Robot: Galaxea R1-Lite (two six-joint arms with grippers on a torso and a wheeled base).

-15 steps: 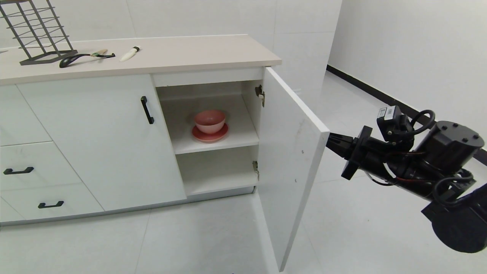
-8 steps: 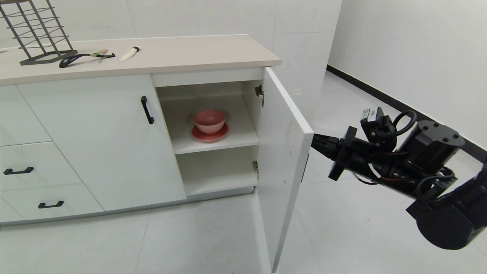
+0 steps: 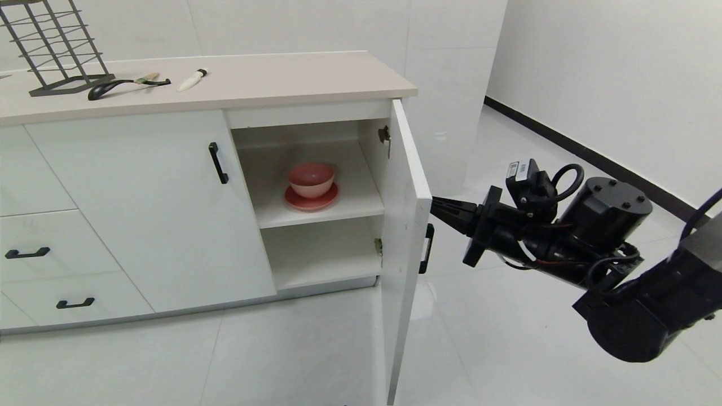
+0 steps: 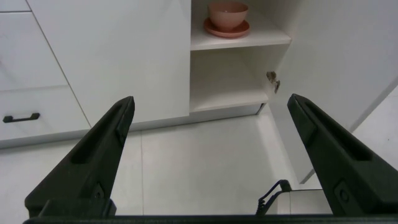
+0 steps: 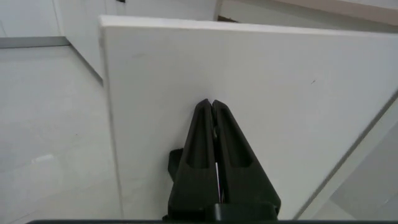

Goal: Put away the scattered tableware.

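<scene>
A pink bowl sits on a pink plate on the upper shelf of the open cabinet; the left wrist view has the same bowl far off. On the countertop lie a black spoon and a white-handled utensil. My right gripper is shut, its tips against the outer face of the white cabinet door, just above the black door handle. The right wrist view has these shut fingers pressed to the door panel. My left gripper hangs open over the floor in front of the cabinet.
A dark wire rack stands at the countertop's far left. The left door is closed, with drawers beside it. The lower shelf is bare. White tiled floor spreads out in front and to the right.
My right gripper has moved left with its tips on the door, and the door has swung partway toward the cabinet. The black handle now shows at its edge.
</scene>
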